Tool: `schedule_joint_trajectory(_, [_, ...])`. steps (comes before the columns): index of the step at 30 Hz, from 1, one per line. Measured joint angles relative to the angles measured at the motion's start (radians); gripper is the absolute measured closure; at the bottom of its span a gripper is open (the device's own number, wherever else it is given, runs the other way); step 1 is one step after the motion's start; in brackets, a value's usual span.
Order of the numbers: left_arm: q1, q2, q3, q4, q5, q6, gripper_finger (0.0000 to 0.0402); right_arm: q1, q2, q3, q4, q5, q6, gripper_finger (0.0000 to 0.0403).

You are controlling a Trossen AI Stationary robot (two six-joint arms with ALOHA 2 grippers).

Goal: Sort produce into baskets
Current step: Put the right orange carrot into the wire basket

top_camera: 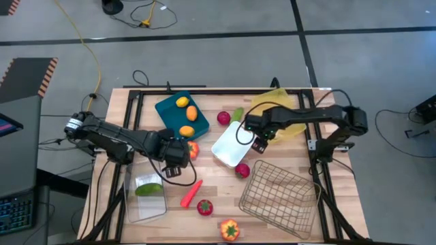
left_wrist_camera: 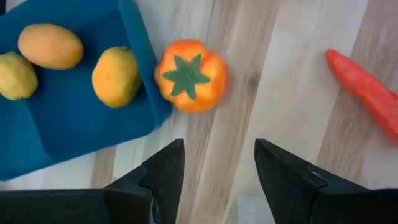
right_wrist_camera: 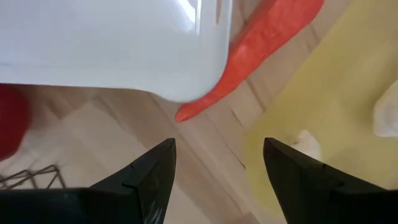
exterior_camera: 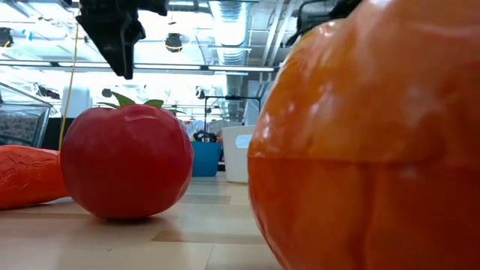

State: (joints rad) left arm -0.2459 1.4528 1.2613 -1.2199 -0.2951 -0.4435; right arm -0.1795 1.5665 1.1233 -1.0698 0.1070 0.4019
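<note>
Left gripper [left_wrist_camera: 214,165] fingers apart, empty, over table [top_camera: 211,194] beside orange tomato [left_wrist_camera: 191,75] touching teal tray [left_wrist_camera: 68,118]. Right gripper [right_wrist_camera: 217,165] fingers apart, empty, between white tray [right_wrist_camera: 112,43] and yellow tray [right_wrist_camera: 336,118].

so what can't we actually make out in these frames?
- High view: right claw covers part of the yellow tray; contents unclear.
- Low view: orange pepper blocks the table's right half.
- Right wrist view: red item cut off by the edge, unidentifiable.

teal tray [top_camera: 172,109], yellow tray [top_camera: 294,128], white tray [top_camera: 228,146], red tomato [top_camera: 205,207]
</note>
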Motion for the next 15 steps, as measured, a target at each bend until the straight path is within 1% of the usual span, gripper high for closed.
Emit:
schedule_joint_trajectory(8, [0.0,0.0,0.0,0.017,-0.002,0.018,0.022,0.002,0.08,0.0,0.017,-0.004,-0.007,0.0132])
schedule_joint_trajectory(15, [0.0,0.0,0.0,0.02,-0.008,0.021,0.022,-0.006,0.121,0.001,0.091,-0.014,-0.018,0.0132])
